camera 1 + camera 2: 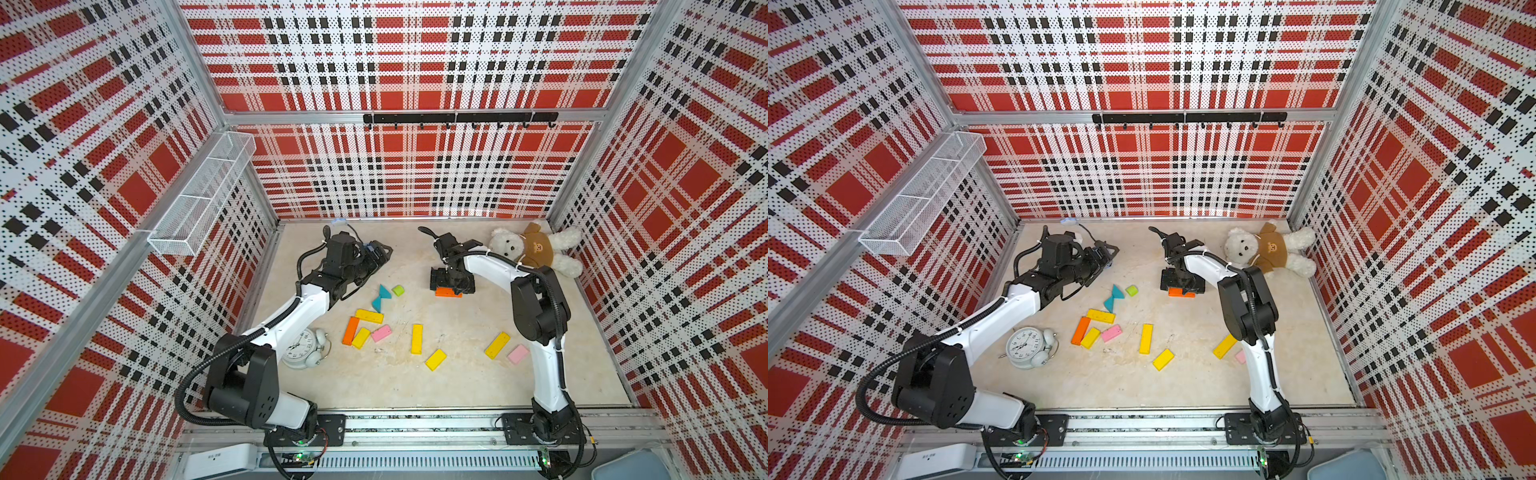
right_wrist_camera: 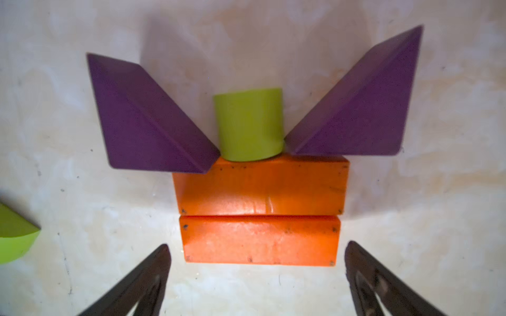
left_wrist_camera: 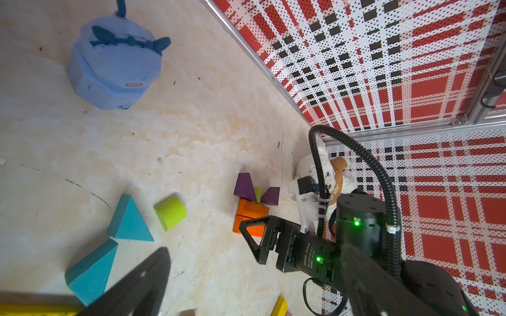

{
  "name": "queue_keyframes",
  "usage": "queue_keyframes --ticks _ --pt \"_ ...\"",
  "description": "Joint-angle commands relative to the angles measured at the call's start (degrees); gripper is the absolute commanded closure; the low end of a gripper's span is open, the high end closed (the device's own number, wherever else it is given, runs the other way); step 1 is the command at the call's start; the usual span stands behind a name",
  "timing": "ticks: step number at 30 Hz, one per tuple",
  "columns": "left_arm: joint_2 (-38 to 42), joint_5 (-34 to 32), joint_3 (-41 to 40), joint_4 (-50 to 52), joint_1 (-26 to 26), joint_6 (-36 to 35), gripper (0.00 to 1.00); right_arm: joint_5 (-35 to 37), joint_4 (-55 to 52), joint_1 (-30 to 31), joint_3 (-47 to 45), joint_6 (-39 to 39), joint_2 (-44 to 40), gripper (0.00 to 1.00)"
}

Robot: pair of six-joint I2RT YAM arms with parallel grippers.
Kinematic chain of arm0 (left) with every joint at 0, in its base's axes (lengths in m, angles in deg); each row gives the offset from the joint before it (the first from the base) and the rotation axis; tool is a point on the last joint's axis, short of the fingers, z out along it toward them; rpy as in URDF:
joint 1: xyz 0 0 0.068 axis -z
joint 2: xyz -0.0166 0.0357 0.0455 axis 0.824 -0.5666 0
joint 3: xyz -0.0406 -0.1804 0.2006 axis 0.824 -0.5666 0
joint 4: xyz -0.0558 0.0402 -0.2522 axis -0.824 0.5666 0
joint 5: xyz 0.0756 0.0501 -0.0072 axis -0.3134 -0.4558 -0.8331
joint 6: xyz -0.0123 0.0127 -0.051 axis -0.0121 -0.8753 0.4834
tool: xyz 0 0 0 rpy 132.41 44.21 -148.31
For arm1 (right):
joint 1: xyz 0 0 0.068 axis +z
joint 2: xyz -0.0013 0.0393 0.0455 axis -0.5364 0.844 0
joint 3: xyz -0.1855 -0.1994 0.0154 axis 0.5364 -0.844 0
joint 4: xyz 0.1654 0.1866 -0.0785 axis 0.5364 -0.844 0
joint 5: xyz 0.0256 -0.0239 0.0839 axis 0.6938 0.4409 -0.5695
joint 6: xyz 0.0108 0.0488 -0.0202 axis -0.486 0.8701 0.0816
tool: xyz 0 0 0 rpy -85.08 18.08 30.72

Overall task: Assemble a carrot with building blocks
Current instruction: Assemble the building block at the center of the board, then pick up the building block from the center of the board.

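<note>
Two flat orange wooden bars (image 2: 260, 188) lie side by side, with a lime-green cylinder stub (image 2: 247, 124) and two purple triangular blocks (image 2: 147, 117) fanned against the farther one. These are judged to be carrot body and leaves, in the counter's (image 1: 457, 382) far half, right of middle. The right tool (image 2: 257, 246) stands apart, straddling the nearer bar and gripping nothing; the left tool (image 1: 380, 254) is likewise apart and empty.

The orange blocks (image 2: 260, 191) look like shiny painted wood. The purple triangles (image 2: 142, 120) are matt. The bear (image 1: 507, 245) is fluffy cloth. The worktop (image 1: 415, 386) is smooth like stone.

Lab robot cell, plaid pegboard walls (image 1: 415, 62)
</note>
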Motion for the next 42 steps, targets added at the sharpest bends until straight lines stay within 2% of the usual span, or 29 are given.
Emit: queue_keyframes --ticks 1,9,11,17,21,24,31,35,38,42 --pt "0.62 0.34 -0.62 -1.26 0.33 0.39 0.0 1.01 -1.15 -0.14 0.68 -0.85 -2.36 0.0" --pt "2.4 0.55 -0.45 -1.47 -0.73 -0.29 0.0 3.81 -2.13 3.68 -0.08 -5.68 -10.13 0.0" --pt "3.49 -0.19 -0.23 -1.29 -1.48 -0.74 0.0 2.9 -0.46 6.1 -1.14 -10.6 -12.9 0.0" --pt "9.53 -10.6 3.0 7.84 -5.03 -5.23 0.0 -0.24 2.75 15.08 -1.32 -20.62 -16.29 0.05" --pt "14.28 -4.02 1.13 14.07 -12.62 -4.02 0.01 -0.56 2.29 19.73 1.74 -24.03 -15.26 0.08" --pt "19.61 1.07 -3.98 19.57 -20.52 -5.19 0.0 -2.62 3.4 22.59 3.57 -26.17 -13.63 0.1" --pt "30.31 6.62 -16.92 25.67 -37.14 -10.16 0.01 -7.32 8.1 26.79 8.4 -27.57 -5.98 0.16" --pt "31.84 4.78 -19.22 26.56 -38.94 -11.57 0.0 -9.32 8.88 28.46 12.76 -27.98 -1.11 0.22" --pt "31.28 4.38 -19.47 27.07 -39.62 -12.88 0.0 -9.0 8.27 29.65 15.8 -28.87 1.97 0.22" --pt "29.71 7.93 -20.99 24.95 -41.4 -13.2 0.0 -10.69 8.21 30.19 19.15 -29.03 5.43 0.22"
